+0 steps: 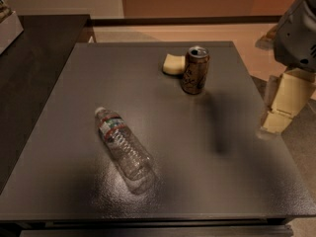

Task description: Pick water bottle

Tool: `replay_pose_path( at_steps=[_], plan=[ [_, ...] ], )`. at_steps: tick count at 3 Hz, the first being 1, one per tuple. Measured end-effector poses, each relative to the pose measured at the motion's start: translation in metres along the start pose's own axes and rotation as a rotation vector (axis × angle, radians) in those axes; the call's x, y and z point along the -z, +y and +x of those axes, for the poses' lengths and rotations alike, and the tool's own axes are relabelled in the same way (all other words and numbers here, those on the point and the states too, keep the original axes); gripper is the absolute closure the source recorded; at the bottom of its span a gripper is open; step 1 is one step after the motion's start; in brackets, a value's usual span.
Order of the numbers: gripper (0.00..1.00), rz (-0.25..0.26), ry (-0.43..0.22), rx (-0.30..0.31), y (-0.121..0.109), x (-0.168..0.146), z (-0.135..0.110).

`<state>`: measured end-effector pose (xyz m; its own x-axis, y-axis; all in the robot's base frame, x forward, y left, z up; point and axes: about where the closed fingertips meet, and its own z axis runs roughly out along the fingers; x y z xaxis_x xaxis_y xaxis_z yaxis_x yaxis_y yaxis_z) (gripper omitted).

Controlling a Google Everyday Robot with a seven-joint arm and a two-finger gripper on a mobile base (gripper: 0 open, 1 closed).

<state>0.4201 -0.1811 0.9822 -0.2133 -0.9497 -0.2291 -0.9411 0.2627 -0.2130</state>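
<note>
The water bottle (122, 142) lies on its side on the dark table (212, 181), left of centre, with its white cap towards the back left and its red, white and teal label band near the cap. My gripper (279, 111) hangs at the right edge of the table, above its right rim, well to the right of the bottle and apart from it. It holds nothing that I can see.
A brown drink can (194, 70) stands upright near the back of the table. A pale yellow sponge (174, 64) lies just left of it. A darker counter (29, 58) runs along the left side. The robot's grey arm (298, 28) fills the upper right.
</note>
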Motion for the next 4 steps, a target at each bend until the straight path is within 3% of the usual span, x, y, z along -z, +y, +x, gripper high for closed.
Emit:
replay_pose_path(
  at_steps=[2,4],
  plan=[
    [0.0,-0.05,-0.033,-0.02,0.047,-0.028,-0.072],
    [0.0,-0.048,0.023,-0.142,0.06,-0.083,-0.133]
  ],
)
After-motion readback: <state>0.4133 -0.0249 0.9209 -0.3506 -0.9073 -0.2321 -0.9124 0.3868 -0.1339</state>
